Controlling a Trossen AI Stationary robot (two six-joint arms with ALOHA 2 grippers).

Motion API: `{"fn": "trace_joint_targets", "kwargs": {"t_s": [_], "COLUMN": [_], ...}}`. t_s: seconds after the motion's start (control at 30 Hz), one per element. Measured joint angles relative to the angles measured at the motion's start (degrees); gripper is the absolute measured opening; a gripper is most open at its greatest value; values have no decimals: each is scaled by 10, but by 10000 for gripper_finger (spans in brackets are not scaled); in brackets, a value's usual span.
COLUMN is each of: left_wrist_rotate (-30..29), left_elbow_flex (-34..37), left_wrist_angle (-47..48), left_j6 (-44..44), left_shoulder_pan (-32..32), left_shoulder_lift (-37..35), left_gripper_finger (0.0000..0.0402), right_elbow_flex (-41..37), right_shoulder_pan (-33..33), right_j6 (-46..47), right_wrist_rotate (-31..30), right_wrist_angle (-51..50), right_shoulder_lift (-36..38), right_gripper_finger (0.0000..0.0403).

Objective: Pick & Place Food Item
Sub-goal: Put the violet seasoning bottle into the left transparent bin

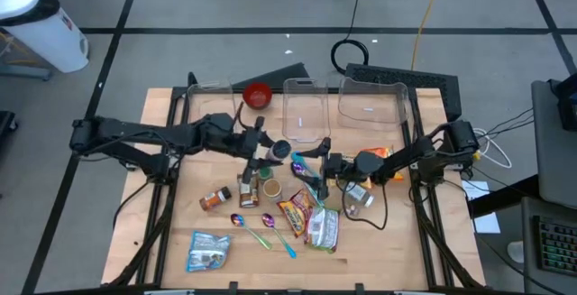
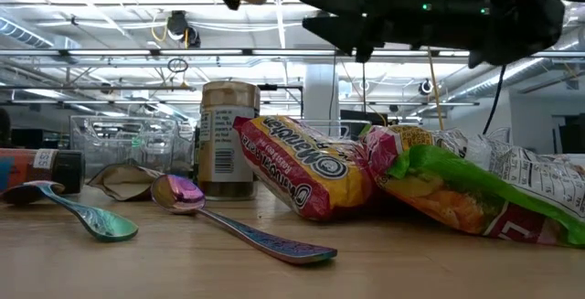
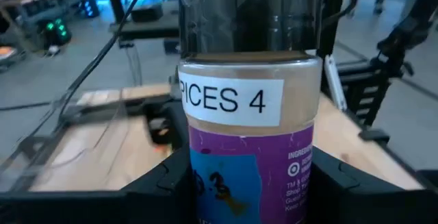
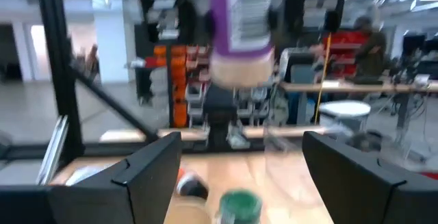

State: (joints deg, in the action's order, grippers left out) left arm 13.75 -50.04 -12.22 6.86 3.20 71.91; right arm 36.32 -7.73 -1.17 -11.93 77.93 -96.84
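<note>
The wooden table (image 1: 180,214) is crowded. Behind the clutter, three clear bins (image 1: 305,106) line the far edge. Up in the air over the table's middle, the left gripper (image 1: 267,151) is clamped on a purple-labelled spice jar (image 3: 248,125), held well clear of the surface! Facing it from just beside, the right gripper (image 1: 323,162) hovers with fingers spread wide, nothing between them. Snack packets (image 2: 311,166) and spoons (image 2: 206,209) lie below.

Left pincer (image 1: 268,150) grips a spice jar (image 1: 278,149) above the table (image 1: 171,214), facing the right pincer (image 1: 317,161).
</note>
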Motion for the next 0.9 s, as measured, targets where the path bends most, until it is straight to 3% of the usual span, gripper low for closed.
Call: {"fn": "trace_joint_targets", "kwargs": {"t_s": [0.53, 0.9], "left_wrist_rotate": [33, 33], "left_elbow_flex": [0, 0], "left_wrist_angle": [-254, -289], "left_j6": [-14, -15], "left_shoulder_pan": [3, 3], "left_shoulder_lift": [160, 175], "left_gripper_finger": [182, 182], "right_elbow_flex": [4, 4], "right_shoulder_pan": [10, 10], "right_j6": [20, 22], "right_wrist_rotate": [0, 0], "right_wrist_angle": [33, 28], "right_shoulder_lift": [-8, -8], "right_gripper_finger": [295, 293]}}
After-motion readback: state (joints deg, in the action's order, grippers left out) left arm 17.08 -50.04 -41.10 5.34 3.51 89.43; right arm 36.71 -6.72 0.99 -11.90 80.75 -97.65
